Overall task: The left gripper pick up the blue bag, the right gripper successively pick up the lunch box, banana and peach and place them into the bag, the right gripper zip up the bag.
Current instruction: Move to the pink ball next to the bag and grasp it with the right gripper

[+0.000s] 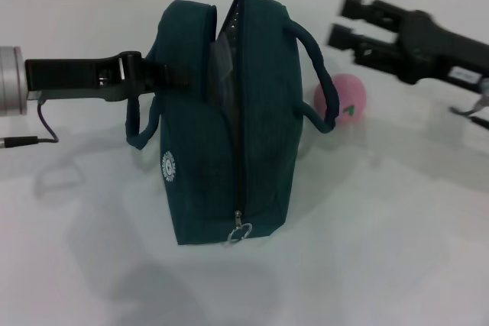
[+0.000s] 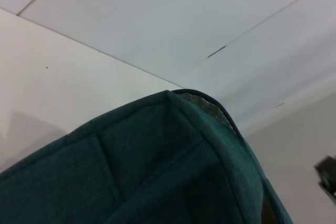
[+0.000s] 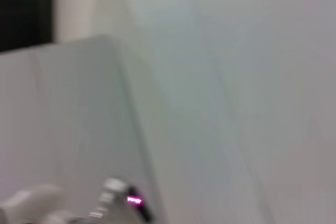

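peach still out, bag standing in one side grip

your left gripper (image 1: pixel 153 72) has its fingers clenched on the near side of the blue bag (image 1: pixel 221 120), at the base of one handle, and the bag stands on the bench (image 1: pixel 397 234) with its mouth open along the top. the right gripper (image 1: pixel 353 22) sits beyond the far handle with its fingers released and holding nothing; the peach (image 1: pixel 344 98) lies on the bench just below and in front of those fingers, close beside the bag's far handle.

what can go wrong: that far handle loops out right next to the peach, so your descending fingers could snag it or nudge the peach and send it rolling. a tug there could also tip the bag or twist it in the left grip, narrowing the mouth.

i can't see a lunch box or banana anywhere; they may be inside, but i can't tell.

only the head view shows the peach and both grippers. the left wrist view shows only the bag's padded top edge and a strip of its lining.
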Controlling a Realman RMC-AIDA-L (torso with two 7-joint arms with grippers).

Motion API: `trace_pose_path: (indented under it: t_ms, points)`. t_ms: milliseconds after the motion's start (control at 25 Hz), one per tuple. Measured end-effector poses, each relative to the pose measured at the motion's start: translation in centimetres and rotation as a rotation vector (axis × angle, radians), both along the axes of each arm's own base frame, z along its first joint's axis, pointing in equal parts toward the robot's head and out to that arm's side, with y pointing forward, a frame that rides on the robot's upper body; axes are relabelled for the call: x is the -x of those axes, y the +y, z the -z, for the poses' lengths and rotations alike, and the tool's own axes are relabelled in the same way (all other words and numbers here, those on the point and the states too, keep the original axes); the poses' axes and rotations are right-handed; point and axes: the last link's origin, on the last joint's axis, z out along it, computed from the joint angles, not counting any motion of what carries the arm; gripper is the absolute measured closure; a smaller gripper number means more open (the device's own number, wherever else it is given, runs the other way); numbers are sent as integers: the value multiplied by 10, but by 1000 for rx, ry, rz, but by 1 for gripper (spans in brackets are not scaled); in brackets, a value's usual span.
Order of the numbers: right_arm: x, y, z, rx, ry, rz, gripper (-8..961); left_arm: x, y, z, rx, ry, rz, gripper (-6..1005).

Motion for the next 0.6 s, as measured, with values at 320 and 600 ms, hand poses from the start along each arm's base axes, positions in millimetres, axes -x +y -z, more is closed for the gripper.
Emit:
trace_pose_path:
  t_ms: [320, 600]
  points:
    - [-54, 21, -6, -151, -229, 265, 236, 5, -4, 1, 2, -2, -15, 967]
    - [-61, 43, 31, -115, -482, 333, 235, 6, -3, 4, 5, -8, -27, 967]
